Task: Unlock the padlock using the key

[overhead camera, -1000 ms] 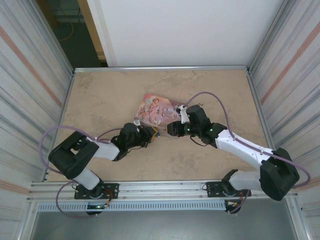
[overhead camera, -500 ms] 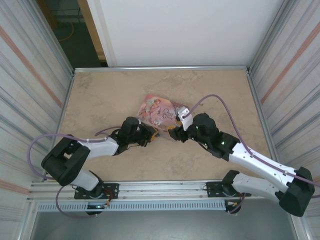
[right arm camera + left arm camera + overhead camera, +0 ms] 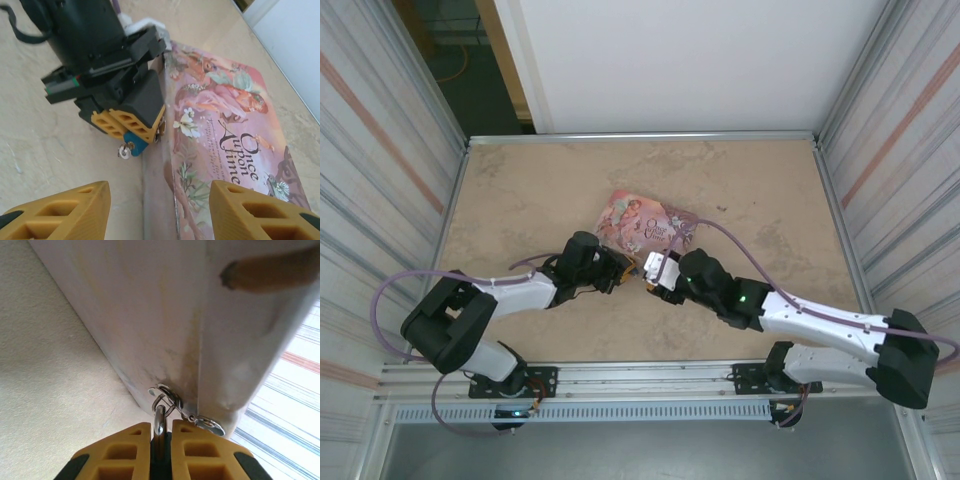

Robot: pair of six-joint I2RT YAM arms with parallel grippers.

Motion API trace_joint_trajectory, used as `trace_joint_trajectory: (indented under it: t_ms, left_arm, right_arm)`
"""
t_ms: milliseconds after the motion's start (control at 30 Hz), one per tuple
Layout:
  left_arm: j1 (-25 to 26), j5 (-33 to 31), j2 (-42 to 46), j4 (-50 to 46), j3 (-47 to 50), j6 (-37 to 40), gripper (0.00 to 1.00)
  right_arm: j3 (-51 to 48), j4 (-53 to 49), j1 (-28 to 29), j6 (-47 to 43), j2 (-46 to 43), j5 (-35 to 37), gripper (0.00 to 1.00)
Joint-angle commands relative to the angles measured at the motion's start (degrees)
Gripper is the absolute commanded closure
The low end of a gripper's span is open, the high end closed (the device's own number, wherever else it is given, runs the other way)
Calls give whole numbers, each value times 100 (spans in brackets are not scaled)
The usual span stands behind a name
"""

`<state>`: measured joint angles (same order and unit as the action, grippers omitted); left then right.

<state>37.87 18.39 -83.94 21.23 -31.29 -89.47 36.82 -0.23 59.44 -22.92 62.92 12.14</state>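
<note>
The padlock is tiny, with a blue body [image 3: 134, 142] and a silvery shackle [image 3: 159, 420] hooked through the hasp [image 3: 167, 394] on the side of the pink illustrated tin [image 3: 640, 220]. My left gripper [image 3: 161, 426] is shut on the padlock, its yellow fingers [image 3: 127, 122] pressed up against the tin's side. A small silvery key [image 3: 123, 151] sticks out at the end of the blue body. My right gripper [image 3: 160, 210] hovers open just in front of the key and the tin's edge, with nothing between its fingers. In the top view it [image 3: 653, 275] stands close to the left gripper [image 3: 623, 268].
The tin lies flat in the middle of the beige table [image 3: 520, 190]. Striped cloth-like walls [image 3: 380, 200] close in both sides. Both arms' purple cables loop over the near half of the table. Bare tabletop lies to the left of the key [image 3: 50, 150].
My right gripper has swung off the tin's near right edge toward the left gripper and opened wider. The left arm only turned a little, still shut on the padlock.
</note>
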Motion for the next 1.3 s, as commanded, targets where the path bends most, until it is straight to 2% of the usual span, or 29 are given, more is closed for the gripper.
trace_joint_trajectory:
  t_ms: [0, 400, 767, 1267]
  left_arm:
    - [-26, 111, 220, 197, -115, -92, 100]
    - [-37, 93, 247, 256, -57, -100, 100]
    - [-46, 94, 269, 280, -22, -114, 100]
    - [-68, 81, 273, 346, 52, -147, 100]
  right_arm:
    - [-80, 390, 141, -490, 327, 557, 46]
    - [-92, 1155, 208, -788, 1303, 605, 52]
    - [133, 1297, 229, -813, 1944, 607, 58]
    - [307, 1348, 294, -714, 2187, 627, 69]
